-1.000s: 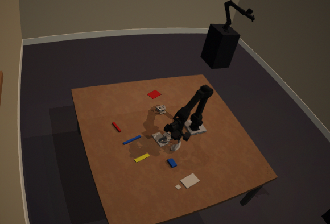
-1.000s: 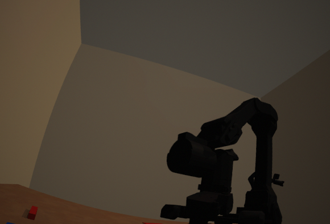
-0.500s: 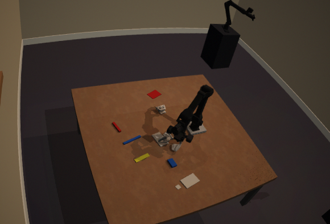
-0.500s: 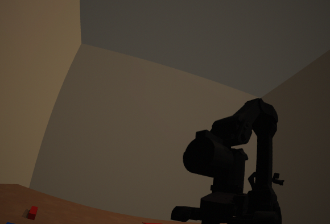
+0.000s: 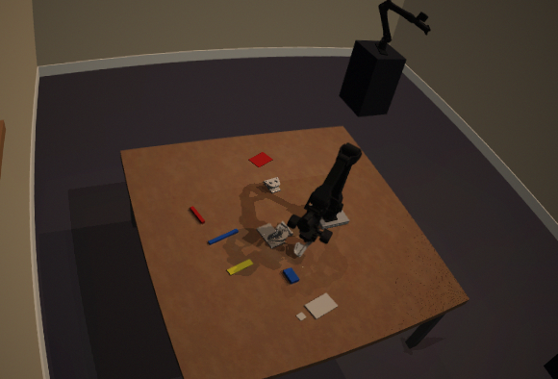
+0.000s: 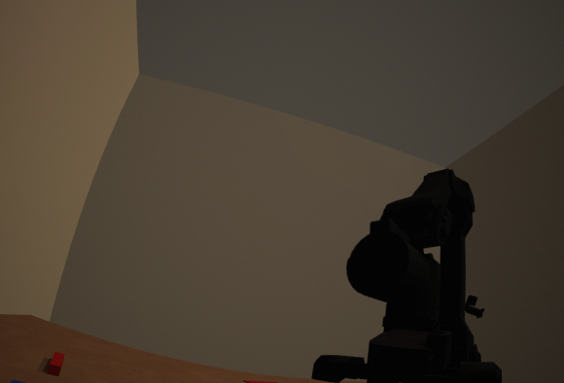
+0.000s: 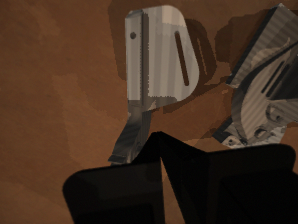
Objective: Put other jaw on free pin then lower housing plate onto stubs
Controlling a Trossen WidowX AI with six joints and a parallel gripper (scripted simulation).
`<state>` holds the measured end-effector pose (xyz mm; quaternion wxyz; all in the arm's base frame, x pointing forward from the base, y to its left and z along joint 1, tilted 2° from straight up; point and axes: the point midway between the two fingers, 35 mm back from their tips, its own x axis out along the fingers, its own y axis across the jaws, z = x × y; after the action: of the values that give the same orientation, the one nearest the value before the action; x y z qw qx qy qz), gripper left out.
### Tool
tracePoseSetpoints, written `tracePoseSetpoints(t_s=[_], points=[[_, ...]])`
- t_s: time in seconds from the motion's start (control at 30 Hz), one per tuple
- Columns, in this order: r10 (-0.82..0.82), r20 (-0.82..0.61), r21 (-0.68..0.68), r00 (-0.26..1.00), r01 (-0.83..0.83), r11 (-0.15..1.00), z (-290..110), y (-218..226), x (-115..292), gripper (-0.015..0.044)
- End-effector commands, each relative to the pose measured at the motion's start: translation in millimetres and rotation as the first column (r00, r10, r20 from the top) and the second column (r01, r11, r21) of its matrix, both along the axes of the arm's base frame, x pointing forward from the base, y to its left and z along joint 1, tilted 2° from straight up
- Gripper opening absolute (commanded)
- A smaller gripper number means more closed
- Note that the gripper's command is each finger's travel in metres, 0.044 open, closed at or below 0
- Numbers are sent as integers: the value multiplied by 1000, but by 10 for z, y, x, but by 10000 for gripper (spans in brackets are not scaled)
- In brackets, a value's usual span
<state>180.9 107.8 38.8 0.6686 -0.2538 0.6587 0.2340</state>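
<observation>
The free jaw (image 5: 300, 249) (image 7: 165, 60) is a pale grey, slotted piece lying on the table beside the base plate. Its narrow end runs down to my fingers in the wrist view, where they partly hide it. My gripper (image 7: 156, 136) is shut and empty, with its tips above that narrow end; contact cannot be told. The base plate (image 5: 266, 235) (image 7: 259, 45) carries the other jaw (image 5: 282, 233) (image 7: 246, 99), at the right of the wrist view. The free pin cannot be made out clearly. A small white piece with dark holes (image 5: 272, 183), apparently the housing plate, stands farther back.
A blue block (image 5: 291, 275), a white rectangle (image 5: 321, 306) and a small white square (image 5: 301, 316) lie toward the front. Yellow (image 5: 240, 267), blue (image 5: 222, 237) and red (image 5: 197, 214) bars lie left. A red square (image 5: 261, 160) lies at the back.
</observation>
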Motion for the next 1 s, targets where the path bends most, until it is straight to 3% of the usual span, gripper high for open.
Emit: tracePoseSetpoints(t_s=[0.0,0.27,0.6,0.97], points=[[-2,0,0,1000,2,1000,2,20,-29,0],[-2,-1,1,1000,2,1000,28,95,-78,0],[-1,0,0,1000,1,1000,608,73,-71,0],[-3,6,4,1000,2,1000,543,88,-52,289]])
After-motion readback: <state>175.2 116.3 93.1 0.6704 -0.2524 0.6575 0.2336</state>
